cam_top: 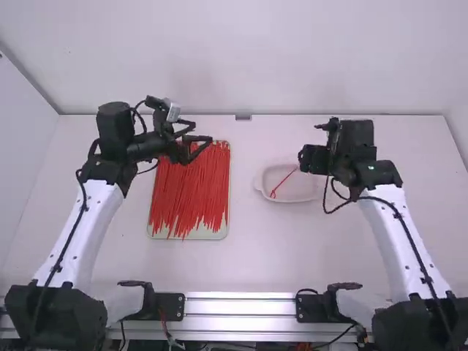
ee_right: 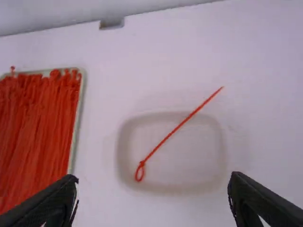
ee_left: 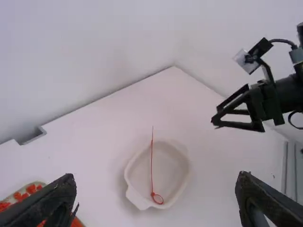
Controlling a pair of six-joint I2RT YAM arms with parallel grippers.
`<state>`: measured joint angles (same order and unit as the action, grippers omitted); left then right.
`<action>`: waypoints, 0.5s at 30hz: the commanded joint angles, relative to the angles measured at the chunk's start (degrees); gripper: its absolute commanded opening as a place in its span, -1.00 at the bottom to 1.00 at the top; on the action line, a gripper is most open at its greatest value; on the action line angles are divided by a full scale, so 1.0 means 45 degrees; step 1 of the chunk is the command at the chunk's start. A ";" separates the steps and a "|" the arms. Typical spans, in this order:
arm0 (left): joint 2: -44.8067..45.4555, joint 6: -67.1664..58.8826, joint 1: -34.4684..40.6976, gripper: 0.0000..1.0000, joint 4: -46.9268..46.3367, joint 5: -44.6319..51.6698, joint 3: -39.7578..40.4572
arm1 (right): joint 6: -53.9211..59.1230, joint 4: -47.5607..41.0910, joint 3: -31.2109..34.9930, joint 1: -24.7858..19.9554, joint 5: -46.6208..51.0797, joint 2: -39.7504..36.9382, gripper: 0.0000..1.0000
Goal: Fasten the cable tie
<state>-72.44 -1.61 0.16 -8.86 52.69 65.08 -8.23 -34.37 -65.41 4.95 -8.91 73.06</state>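
Note:
A red cable tie (cam_top: 281, 183), closed into a small loop at one end, lies in a shallow white bowl (cam_top: 259, 183); its tail sticks out over the rim. The left wrist view shows the same tie (ee_left: 152, 161) in the bowl (ee_left: 130, 177), as does the right wrist view, tie (ee_right: 175, 130) and bowl (ee_right: 123, 142). My right gripper (cam_top: 306, 157) hovers just right of the bowl, open and holding nothing, its fingers (ee_right: 265, 203) spread wide. My left gripper (cam_top: 192, 144) hangs open over the far end of a tray of loose red ties (cam_top: 190, 190), fingers (ee_left: 52, 198) apart.
The tray (cam_top: 229, 191) with several red ties lies left of the middle. A metal rail (cam_top: 241, 303) runs along the table's front edge. A small notch (cam_top: 243, 116) sits in the back wall.

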 commanded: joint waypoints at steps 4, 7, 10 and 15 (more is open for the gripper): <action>0.1363 0.0357 -0.0036 0.56 0.0969 -0.1358 -0.1134 | 0.1528 0.1004 0.1222 -0.1100 0.1567 -0.1358 0.51; 0.1985 0.0357 -0.0036 0.46 0.1592 -0.1980 -0.1757 | 0.1829 0.1645 0.1864 -0.1100 0.1979 -0.2000 0.41; 0.2868 0.0357 -0.0036 0.32 0.1970 -0.2863 -0.2640 | 0.1829 0.2552 0.2771 -0.1100 0.1979 -0.2907 0.27; 0.4290 0.0357 -0.0036 0.10 0.1970 -0.4285 -0.4062 | 0.1829 0.4001 0.4220 -0.1100 0.1979 -0.4356 0.04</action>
<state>-56.36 0.03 0.16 -0.12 38.57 49.50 -0.47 -18.04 -49.15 -0.16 -0.71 56.45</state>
